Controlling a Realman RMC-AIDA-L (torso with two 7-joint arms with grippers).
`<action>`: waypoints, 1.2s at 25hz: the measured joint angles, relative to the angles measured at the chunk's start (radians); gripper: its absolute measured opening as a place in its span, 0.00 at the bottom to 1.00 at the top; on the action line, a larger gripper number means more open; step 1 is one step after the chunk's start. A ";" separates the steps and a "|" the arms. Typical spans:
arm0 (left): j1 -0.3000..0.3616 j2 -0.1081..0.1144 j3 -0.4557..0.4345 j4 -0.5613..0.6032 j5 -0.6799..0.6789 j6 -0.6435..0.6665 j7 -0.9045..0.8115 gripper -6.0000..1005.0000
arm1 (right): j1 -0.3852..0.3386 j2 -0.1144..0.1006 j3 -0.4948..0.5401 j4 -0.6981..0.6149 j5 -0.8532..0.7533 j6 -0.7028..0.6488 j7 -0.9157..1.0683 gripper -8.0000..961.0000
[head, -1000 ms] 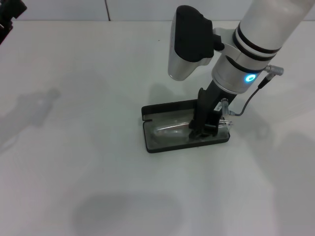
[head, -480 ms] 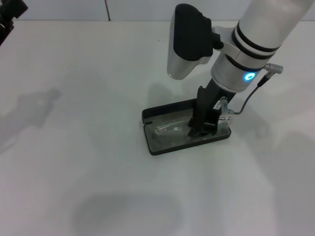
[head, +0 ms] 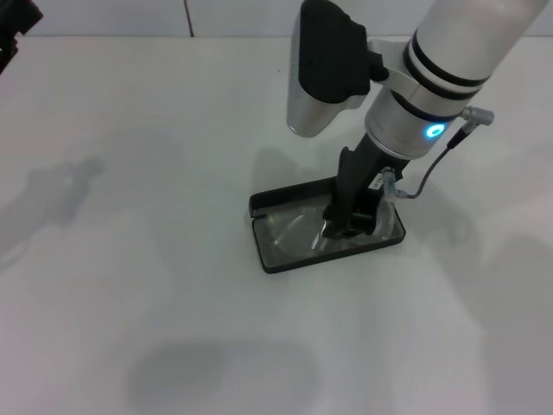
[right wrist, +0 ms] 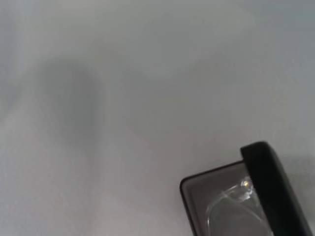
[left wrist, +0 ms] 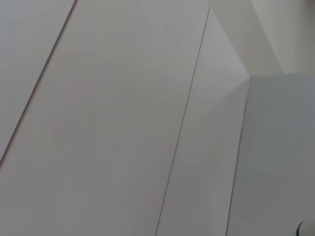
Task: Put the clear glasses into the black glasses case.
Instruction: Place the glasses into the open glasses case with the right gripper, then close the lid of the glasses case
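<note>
One arm works here. Left gripper [head: 13, 22] sits parked at the far left edge; can't tell its state. Black glasses case [head: 263, 252] lies open on the white surface [head: 130, 259], clear glasses [head: 294, 232] inside on the grey lining. Right gripper [head: 347, 226] is down in the case at the glasses' right end; can't tell if it's clenched or released. Glasses look light, slick, a bit flexible. Best hold is at the bridge or frame edge, gentle squeeze.

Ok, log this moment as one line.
right pincer: down inside black glasses case | clear glasses: lying in case | case: open | left pincer: at far left edge
</note>
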 joint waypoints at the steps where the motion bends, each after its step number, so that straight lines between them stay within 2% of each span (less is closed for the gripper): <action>1: 0.001 0.000 0.000 0.000 0.000 0.001 -0.001 0.10 | -0.006 0.000 0.000 -0.016 -0.001 -0.002 0.004 0.21; 12: 0.003 0.003 0.000 0.007 -0.001 0.016 -0.008 0.10 | -0.146 0.000 0.000 -0.251 -0.035 -0.037 0.047 0.21; 15: 0.003 0.003 0.002 0.011 -0.001 0.017 -0.014 0.10 | -0.205 0.000 0.001 -0.331 -0.034 -0.039 0.049 0.21; 18: 0.001 0.003 0.007 0.012 -0.001 0.018 -0.016 0.10 | -0.295 0.000 0.006 -0.436 -0.025 -0.028 0.046 0.21; 19: 0.001 0.003 0.007 0.012 -0.001 0.018 -0.016 0.10 | -0.361 0.000 0.007 -0.512 -0.024 -0.014 0.038 0.21; 21: -0.001 0.004 0.008 0.012 -0.001 0.019 -0.019 0.10 | -0.411 -0.001 0.008 -0.571 -0.023 0.002 0.029 0.21; 25: -0.003 0.005 0.009 0.012 -0.001 0.020 -0.035 0.10 | -0.573 -0.005 0.024 -0.736 0.017 0.081 -0.040 0.21; 28: -0.006 0.004 0.009 0.013 0.006 0.031 -0.041 0.10 | -0.696 -0.006 0.072 -0.830 0.106 0.112 -0.118 0.21; 30: -0.008 0.002 0.012 0.013 0.011 0.041 -0.042 0.10 | -0.754 -0.008 0.120 -0.856 0.194 0.110 -0.167 0.21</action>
